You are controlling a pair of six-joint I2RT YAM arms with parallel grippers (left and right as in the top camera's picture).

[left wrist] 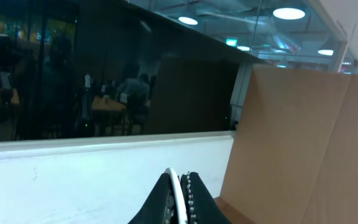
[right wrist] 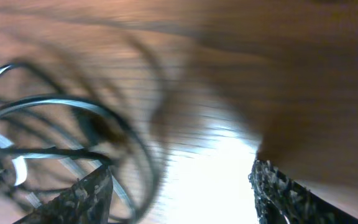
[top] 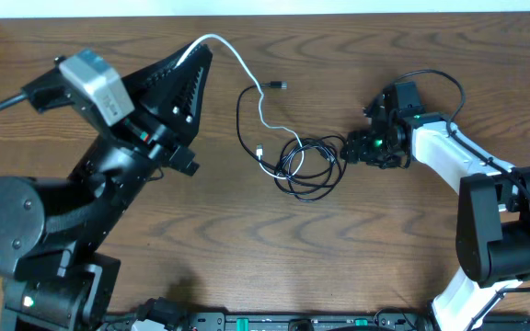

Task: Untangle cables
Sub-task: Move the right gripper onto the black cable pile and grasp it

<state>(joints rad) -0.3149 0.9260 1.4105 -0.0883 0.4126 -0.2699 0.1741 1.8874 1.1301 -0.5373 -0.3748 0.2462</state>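
My raised left gripper [top: 201,53] pinches the white cable [top: 237,57]. My right gripper [top: 347,147], spread and empty, has the black cable [top: 316,145] coil immediately to its left.

Blurred right-wrist view, glare on table [right wrist: 219,165]

Black cable [top: 313,142] in loose loops mid-table, white cable [top: 231,51] among them.

Ceiling lights [left wrist: 289,13] shine above a dark glass wall [left wrist: 104,68] — the table [top: 247,257] is wooden
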